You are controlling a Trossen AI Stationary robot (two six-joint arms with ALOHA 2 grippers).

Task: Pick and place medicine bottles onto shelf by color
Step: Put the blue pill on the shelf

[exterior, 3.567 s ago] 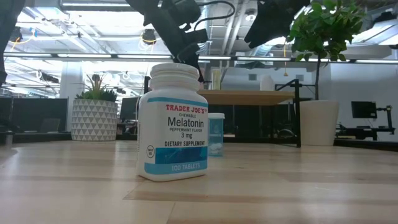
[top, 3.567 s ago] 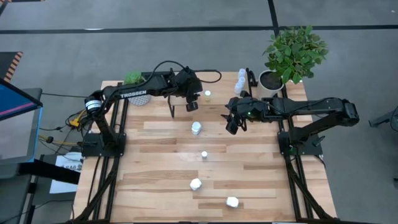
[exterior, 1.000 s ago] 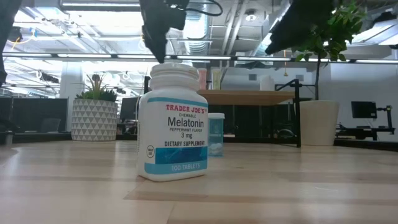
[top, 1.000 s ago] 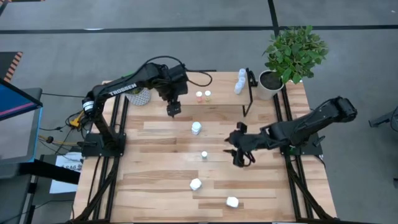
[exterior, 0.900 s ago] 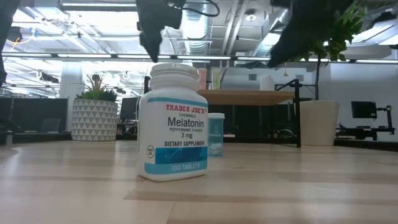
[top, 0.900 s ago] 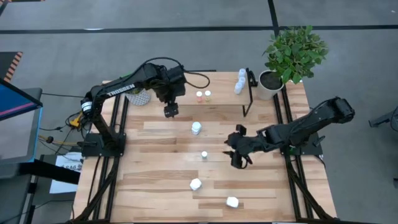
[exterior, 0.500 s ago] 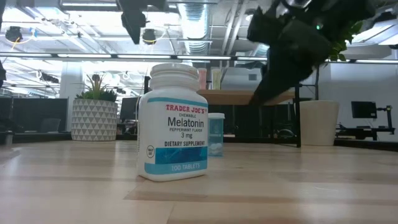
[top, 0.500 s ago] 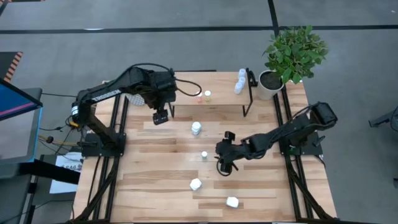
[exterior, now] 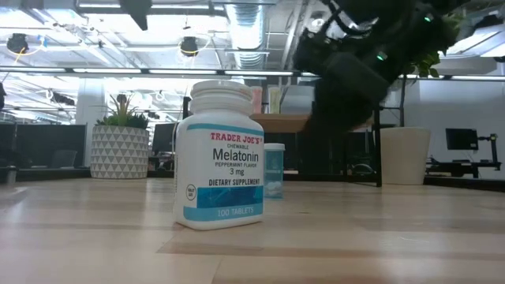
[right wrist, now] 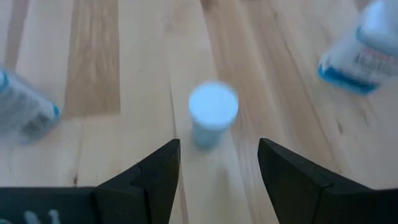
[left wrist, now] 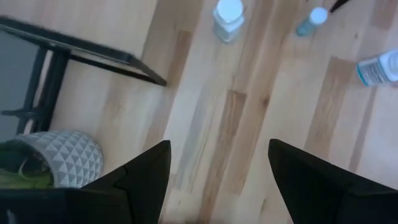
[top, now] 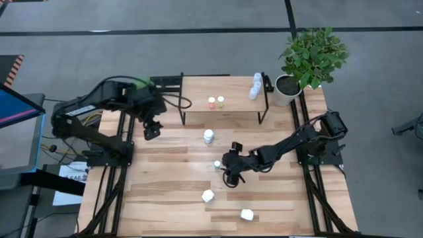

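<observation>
While hovering at frame centre in the high view, right pincer [top: 227,173] sits just beside the small pale-blue bottle [top: 217,164], fingers spread and holding nothing. Left pincer [top: 151,130] waits left of centre, also spread and empty. Shelf [top: 198,92] stands at upper centre, with an orange and a yellow bottle near its middle and pale bottles [top: 255,86] at its right end. On the table [top: 172,192] lie a white bottle [top: 208,136] above centre and two more [top: 207,196] toward the bottom.

Seen from the low view, big white bottle [exterior: 219,154] fills the centre-left; label reads "TRADER JOE'S", "Melatonin", "PEPPERMINT FLAVOR", "3 mg", "DIETARY SUPPLEMENT", "100 TABLETS". Dark arm blurs at upper right.

From the left wrist view, fingers stand wide at the bottom; a patterned plant pot [left wrist: 56,149] at lower left.

In the right wrist view, pale-blue bottle stands upright at centre, just ahead of the open fingers. Best done by centring the gap on the cap, descending straight, closing low on the body, avoiding the neighbouring bottles at either edge.
</observation>
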